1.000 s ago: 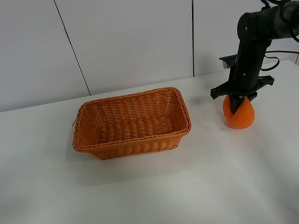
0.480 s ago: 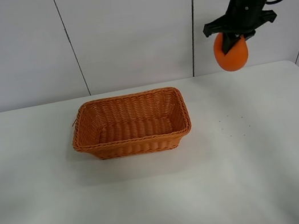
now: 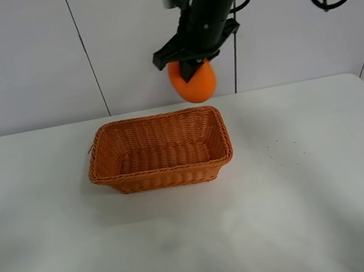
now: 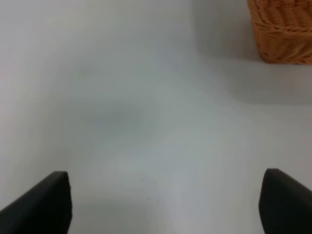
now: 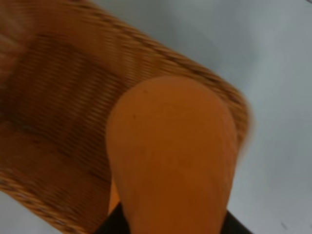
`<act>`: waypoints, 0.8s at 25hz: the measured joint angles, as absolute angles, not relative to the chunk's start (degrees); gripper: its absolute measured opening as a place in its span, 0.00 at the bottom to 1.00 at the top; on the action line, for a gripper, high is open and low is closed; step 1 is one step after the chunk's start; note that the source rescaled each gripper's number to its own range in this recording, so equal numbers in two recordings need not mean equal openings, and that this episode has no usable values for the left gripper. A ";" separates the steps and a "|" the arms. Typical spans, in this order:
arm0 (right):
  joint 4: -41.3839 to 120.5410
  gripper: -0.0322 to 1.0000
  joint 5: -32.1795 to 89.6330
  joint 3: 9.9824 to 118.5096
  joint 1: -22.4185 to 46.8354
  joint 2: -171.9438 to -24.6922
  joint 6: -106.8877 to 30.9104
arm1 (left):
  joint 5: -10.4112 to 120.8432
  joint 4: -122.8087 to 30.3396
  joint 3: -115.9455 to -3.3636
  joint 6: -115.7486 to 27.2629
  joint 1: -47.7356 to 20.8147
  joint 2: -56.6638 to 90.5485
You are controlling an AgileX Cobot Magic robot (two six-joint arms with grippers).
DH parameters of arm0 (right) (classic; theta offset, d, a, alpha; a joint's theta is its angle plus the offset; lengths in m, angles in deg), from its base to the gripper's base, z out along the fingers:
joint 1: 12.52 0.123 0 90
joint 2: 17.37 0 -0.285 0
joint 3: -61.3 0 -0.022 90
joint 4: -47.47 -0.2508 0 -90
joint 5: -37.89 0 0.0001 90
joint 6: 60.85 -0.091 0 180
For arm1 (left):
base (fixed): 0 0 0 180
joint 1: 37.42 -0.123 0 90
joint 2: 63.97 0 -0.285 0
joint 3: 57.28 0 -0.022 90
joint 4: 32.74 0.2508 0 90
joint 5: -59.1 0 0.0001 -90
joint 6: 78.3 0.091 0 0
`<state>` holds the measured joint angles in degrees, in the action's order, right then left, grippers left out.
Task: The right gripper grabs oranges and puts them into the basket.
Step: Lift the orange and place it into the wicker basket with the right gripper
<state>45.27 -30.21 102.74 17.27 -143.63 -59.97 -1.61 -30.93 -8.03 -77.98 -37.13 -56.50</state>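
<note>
My right gripper is shut on the orange and holds it high in the air, above the back right part of the wicker basket. In the right wrist view the orange fills the middle, with the basket below it. The basket holds nothing and stands on the white table. My left gripper is out of the exterior view. In the left wrist view its two fingertips stand wide apart over bare table, with a corner of the basket at the edge.
White wall panels stand behind the table. A few small dark specks lie on the table to the right of the basket.
My right gripper lifted the orange off the table at the right, raised it high, then carried it left to above the basket's back right part.
</note>
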 joint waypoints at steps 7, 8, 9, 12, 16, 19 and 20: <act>47.87 0.03 -20.25 102.88 24.20 -151.82 -60.85 | -1.61 -30.93 -8.03 -77.98 -37.13 -56.50; 47.92 0.03 -19.23 102.88 24.35 -153.36 -61.27 | -1.61 -30.93 -8.03 -77.98 -37.13 -56.50; 47.92 0.03 -18.24 102.88 24.41 -155.21 -61.27 | -1.61 -30.93 -8.03 -77.98 -37.13 -56.50; 48.07 0.03 -16.44 102.88 24.41 -159.70 -61.45 | -1.61 -30.93 -8.03 -77.98 -37.13 -56.50; 48.09 0.03 -16.32 102.88 24.41 -161.98 -61.51 | -1.61 -30.93 -8.03 -77.98 -37.13 -56.50; 47.47 0.28 -16.39 102.88 24.41 -161.98 -61.68 | -1.61 -30.93 -8.03 -77.98 -37.13 -56.50; 47.04 0.45 -16.74 102.88 24.41 -161.98 -61.68 | -1.61 -30.93 -8.03 -77.98 -37.13 -56.50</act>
